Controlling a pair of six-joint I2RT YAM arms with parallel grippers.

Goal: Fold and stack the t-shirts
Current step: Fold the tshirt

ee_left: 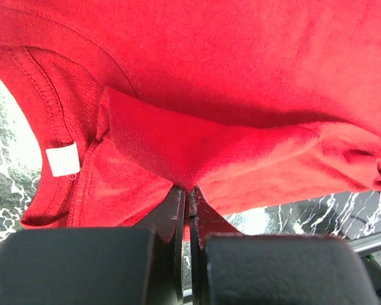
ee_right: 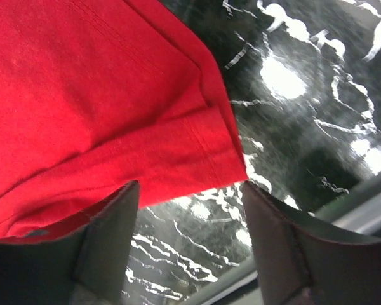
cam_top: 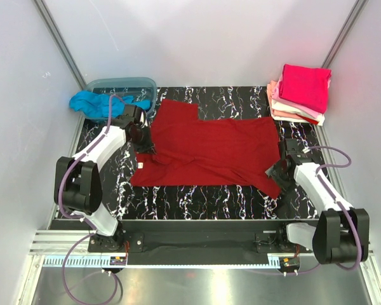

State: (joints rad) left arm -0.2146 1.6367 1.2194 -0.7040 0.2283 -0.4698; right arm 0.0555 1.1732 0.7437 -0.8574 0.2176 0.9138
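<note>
A dark red t-shirt (cam_top: 209,149) lies spread on the black marbled table (cam_top: 190,197), one part folded over along the front. My left gripper (cam_top: 141,143) is at its left edge near the collar. In the left wrist view that gripper (ee_left: 189,190) is shut on a pinched fold of the red cloth (ee_left: 241,76), beside the white neck tag (ee_left: 63,159). My right gripper (cam_top: 276,173) is at the shirt's near right corner. It stands open (ee_right: 189,185), with the hemmed corner (ee_right: 197,146) just beyond its fingertips and nothing gripped.
A turquoise t-shirt (cam_top: 92,101) hangs over the translucent tub (cam_top: 140,82) at the back left. A stack of folded shirts, magenta on top (cam_top: 305,86), sits at the back right corner. White walls enclose the table.
</note>
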